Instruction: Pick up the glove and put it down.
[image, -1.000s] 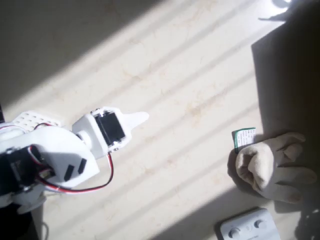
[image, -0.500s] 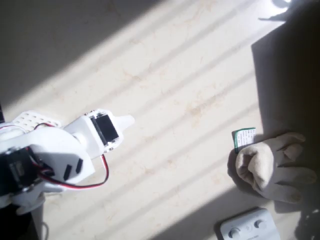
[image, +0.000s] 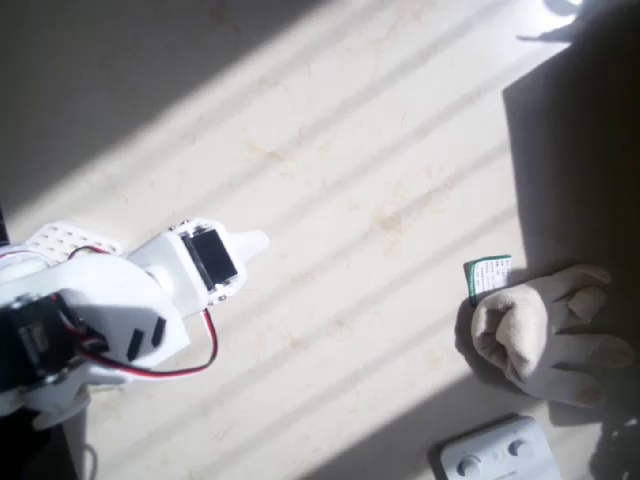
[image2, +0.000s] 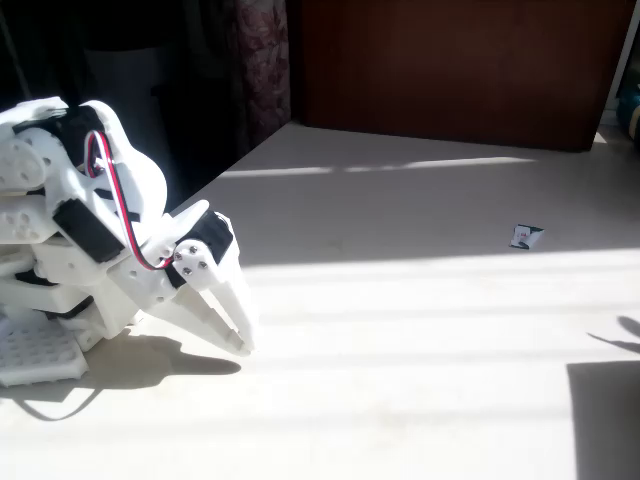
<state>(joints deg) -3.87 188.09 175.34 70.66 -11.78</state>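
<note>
We see the white arm folded low at the left side of the counter, its tool tipped down with the fingertips just above the surface in the fixed view. The two white fingers lie close together there, with nothing between them; in the overhead view the tool shows as a single pointed tip. A red wire loops along the arm's side.

The glove lies bunched near the counter's right edge in the overhead view, well apart from the tool, half in sun and half in shadow. A small green-and-white card sits just beside its upper left, and we cannot tell whether they touch. A flat white device with round buttons lies near the glove at the bottom edge.
</note>
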